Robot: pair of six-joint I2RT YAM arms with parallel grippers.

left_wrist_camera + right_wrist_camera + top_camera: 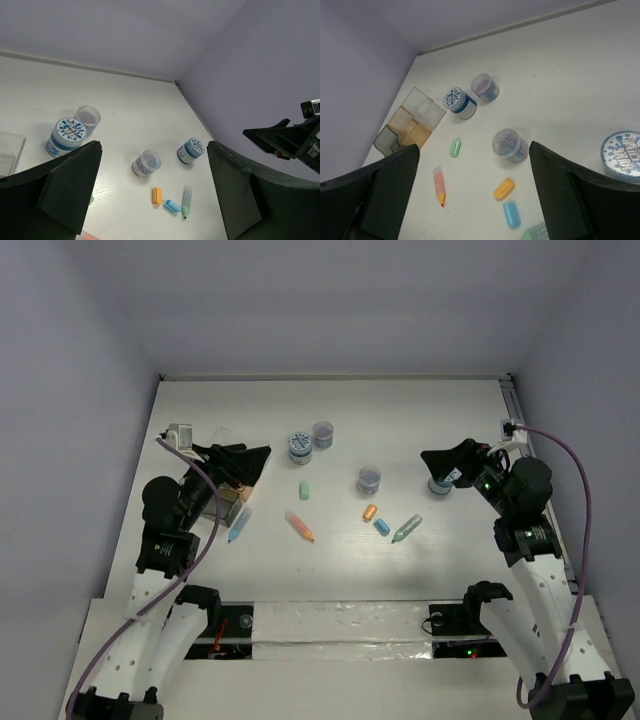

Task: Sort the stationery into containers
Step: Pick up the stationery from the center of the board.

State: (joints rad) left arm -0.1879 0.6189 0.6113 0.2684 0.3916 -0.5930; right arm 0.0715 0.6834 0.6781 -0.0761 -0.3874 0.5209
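Four small round blue-grey tubs [299, 447], two showing patterned tops, stood across the middle of the white table [460, 410], one just beneath the right gripper [432, 466]. Between them lay a short green piece [305, 489], a short orange piece [369, 511] and a blue piece [381, 526]. The long orange stick [299, 526] lay diagonally, tip toward the near right. The teal stick [406, 528] slanted the opposite way. A brown-tinted container and a dark grey one sat side by side at the left, partly hidden under the left gripper [256, 468]. Both grippers' fingers were spread wide, holding nothing.
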